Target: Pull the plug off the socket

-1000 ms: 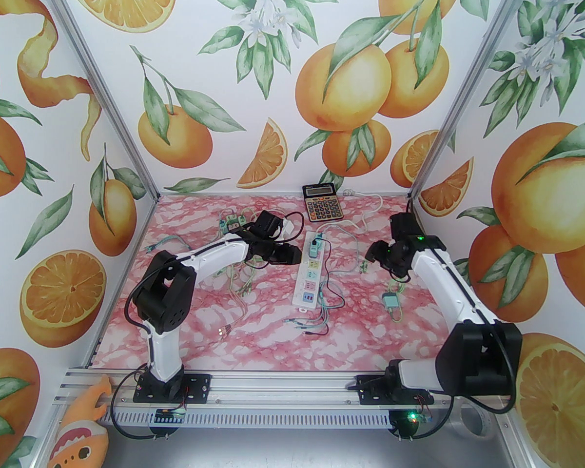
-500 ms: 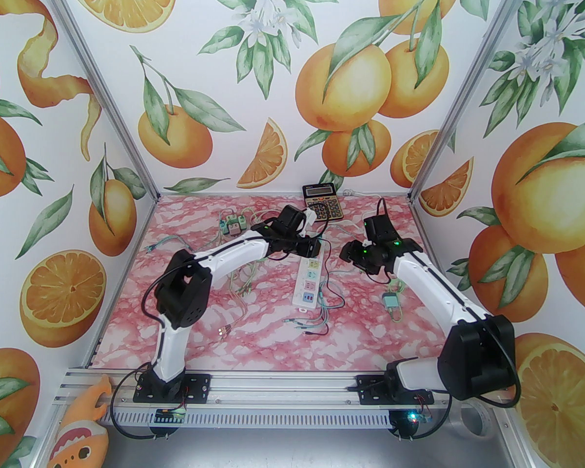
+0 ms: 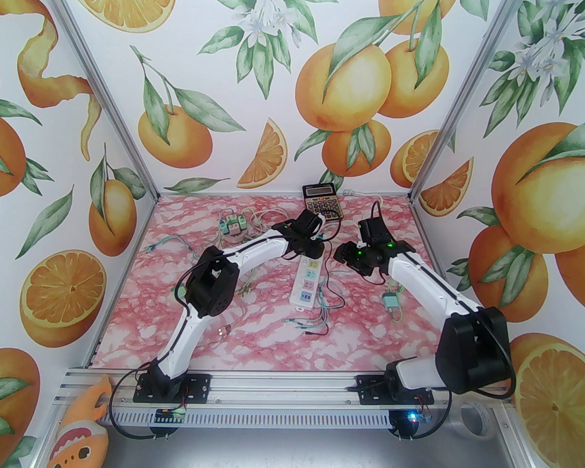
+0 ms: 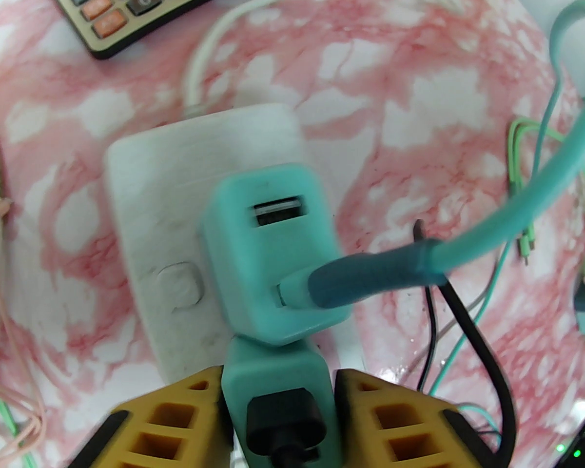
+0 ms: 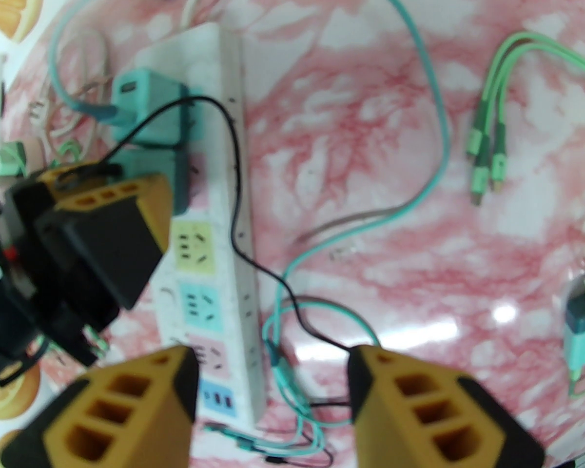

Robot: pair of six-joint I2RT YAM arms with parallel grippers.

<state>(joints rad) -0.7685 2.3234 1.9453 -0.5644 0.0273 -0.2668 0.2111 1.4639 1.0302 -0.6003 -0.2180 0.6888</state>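
left gripper (image 4: 278,376) jaws clamped on near teal plug (image 4: 273,388), seated in socket strip (image 4: 165,203); right gripper (image 5: 270,359) jaws open beside strip

Light falls bright and even from above the power strip (image 3: 306,281), so the shadows beside it on the bench (image 3: 253,339) are faint and soft-edged. My overhead view is sharp throughout. In my right wrist view the glossy bench throws white glare spots right of the power strip. That whole picture is smeared, and the green cables (image 5: 487,164) far right of the power strip look fuzzy. Both wrist views bulge, bending the power strip's edges, and their corners wash out. In my left wrist view the plug (image 4: 253,383) in my left end effector (image 4: 278,378) looks soft, close to the lens.
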